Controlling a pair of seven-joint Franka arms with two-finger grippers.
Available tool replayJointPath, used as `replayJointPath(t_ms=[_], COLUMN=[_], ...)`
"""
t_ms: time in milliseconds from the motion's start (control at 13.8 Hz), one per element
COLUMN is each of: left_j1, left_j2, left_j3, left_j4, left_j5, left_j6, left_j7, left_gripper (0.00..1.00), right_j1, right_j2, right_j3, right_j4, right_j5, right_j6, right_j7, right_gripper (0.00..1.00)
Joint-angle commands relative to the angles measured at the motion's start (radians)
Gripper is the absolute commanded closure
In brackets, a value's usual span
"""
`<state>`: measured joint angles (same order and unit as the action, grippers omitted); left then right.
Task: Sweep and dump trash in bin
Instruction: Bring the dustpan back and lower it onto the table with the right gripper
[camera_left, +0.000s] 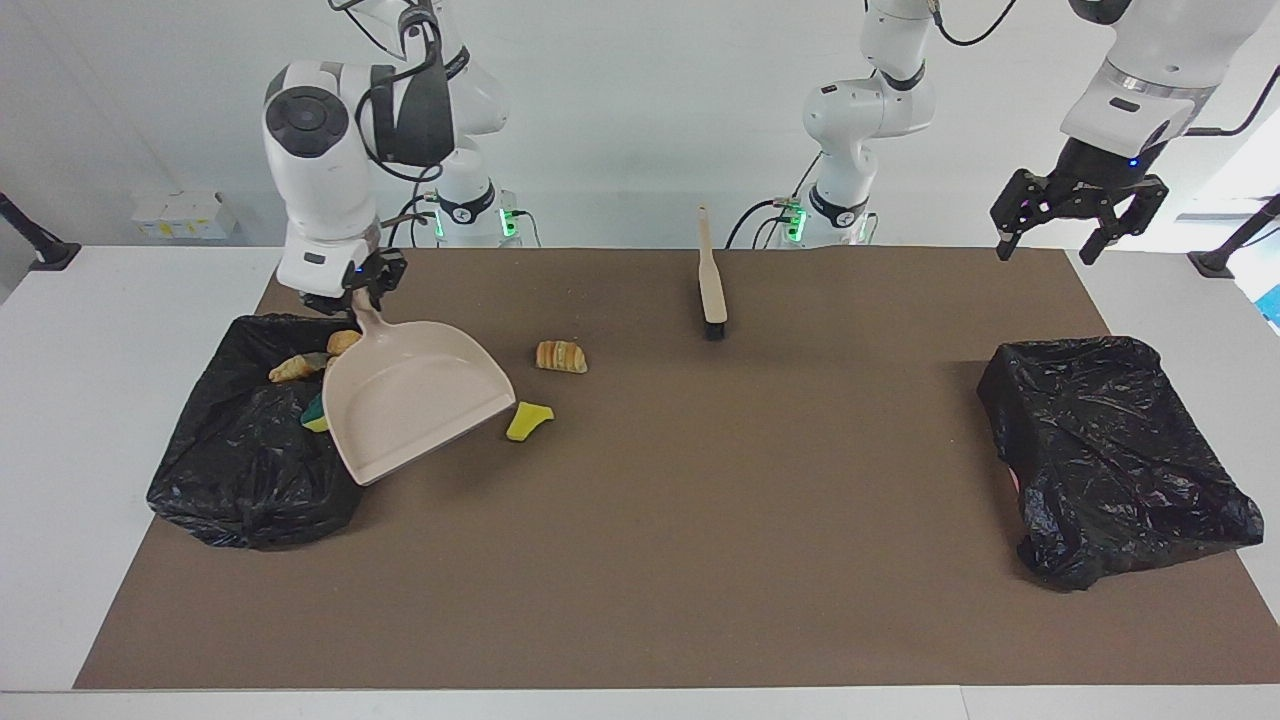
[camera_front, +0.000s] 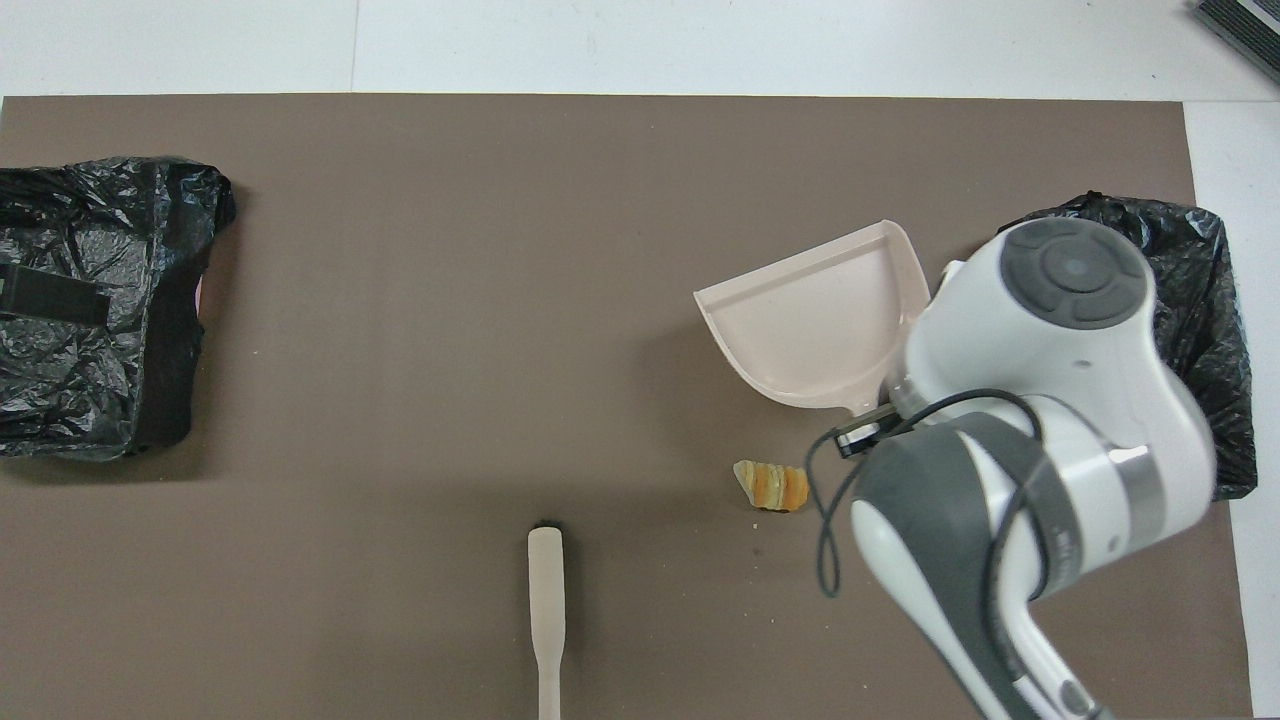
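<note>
The trash is split between a bin and the mat. Toward the right arm's end of the table, the black-bagged bin (camera_left: 250, 450) holds two golden-brown bread pieces (camera_left: 300, 365) near its edge closest to the robots, and a yellow sponge chunk with a green side (camera_left: 314, 415) peeks out just beside the dustpan. No brand, label or writing can be read on anything in either view.

The right gripper (camera_left: 352, 296) is clamped tight on the handle of the beige dustpan (camera_left: 415, 405), which hangs tilted, its open mouth pointing toward the middle of the table, wholly over the brown mat (camera_left: 700, 560). A yellow sponge bit (camera_left: 527, 420) lies on the mat just beside the dustpan's mouth. A striped croissant-like piece (camera_left: 561, 356) lies a little nearer to the robots than that sponge bit, apart from it.

The beige brush (camera_left: 711, 280) with black bristles lies on the mat near the robots' edge, about the middle of the table, untouched.

A second black-bagged bin (camera_left: 1110, 450) sits at the left arm's end of the table. The left gripper (camera_left: 1078, 225) waits in the air above that bin, its fingers spread wide and holding nothing.
</note>
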<state>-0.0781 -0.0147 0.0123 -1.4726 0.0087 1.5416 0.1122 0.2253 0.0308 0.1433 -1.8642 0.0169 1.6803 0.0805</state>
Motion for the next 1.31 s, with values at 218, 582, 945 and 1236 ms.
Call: replayJointPath(t_ms=[218, 582, 945, 1236], left_j1=[-0.074, -0.042, -0.031, -0.048], left_j2=[-0.022, -0.024, -0.022, -0.037], left_j3=[0.071, 0.058, 0.058, 0.048], left_j4=[-0.002, -0.009, -0.009, -0.023], left_j5=[0.004, 0.0, 0.0, 0.0], left_j6=[-0.043, -0.035, -0.029, -0.084], left_j7=[0.01, 0.004, 0.001, 0.0], left_gripper=[0.0, 0.0, 0.0, 0.0], right_j1=[0.222, 0.353, 0.373, 0.367], right_j2=[0.214, 0.522, 0.682, 0.664], right_j3=[-0.007, -0.014, -0.016, -0.011], right_j4=[0.198, 0.465, 0.606, 0.599], right_j5=[0.146, 0.124, 0.043, 0.021], right_j6=[0.108, 0.244, 0.303, 0.312], right_j7=[0.449, 0.639, 0.64, 0.636], right_gripper=[1.0, 1.0, 1.0, 0.0])
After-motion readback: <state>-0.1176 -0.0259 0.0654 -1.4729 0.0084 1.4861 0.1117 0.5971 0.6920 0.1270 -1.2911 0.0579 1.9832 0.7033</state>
